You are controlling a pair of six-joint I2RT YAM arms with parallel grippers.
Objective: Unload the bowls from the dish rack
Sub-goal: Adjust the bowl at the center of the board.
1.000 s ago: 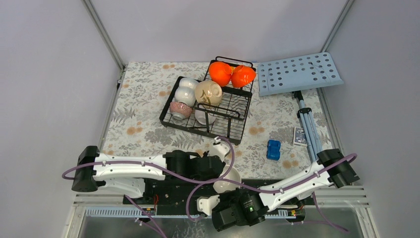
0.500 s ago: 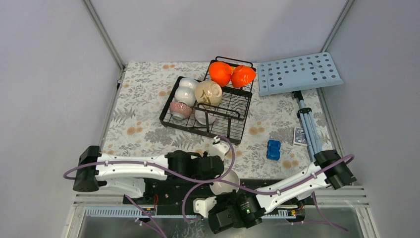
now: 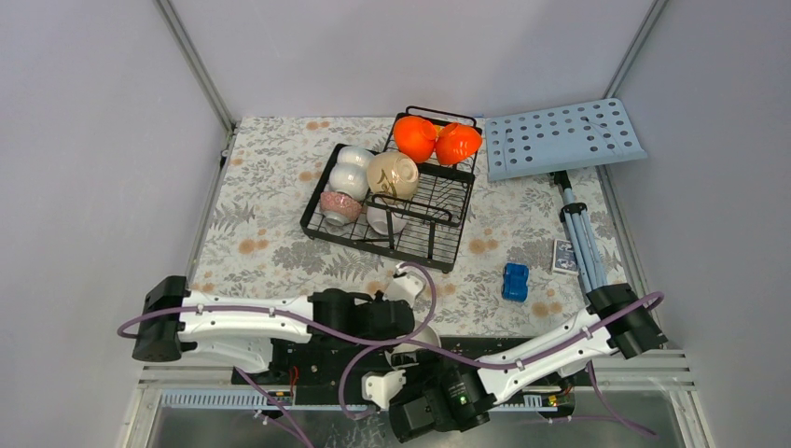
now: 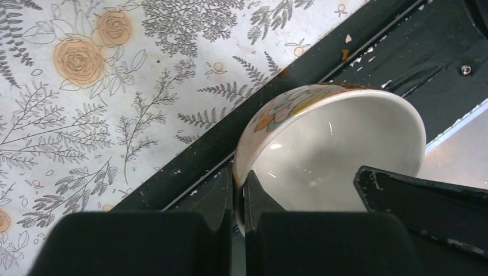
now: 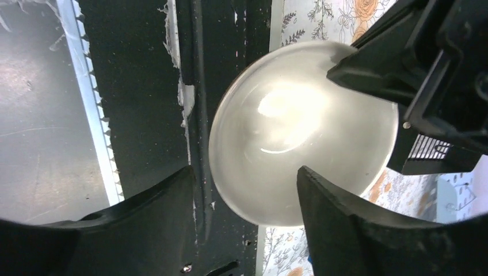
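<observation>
Lower centre in the top view, the left fingers (image 4: 216, 198) are clamped on the rim of a white bowl (image 4: 328, 149). The bowl lies straight ahead of the right fingers (image 5: 351, 218), which are spread apart and straddle its rim.

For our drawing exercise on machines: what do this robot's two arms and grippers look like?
Both the left arm and right arm have white link shells between bulky black joints, with a purple cable looped along each. The left gripper and right gripper have plain matte-black, wedge-shaped fingers. A small green light shows at the right wrist.
</observation>
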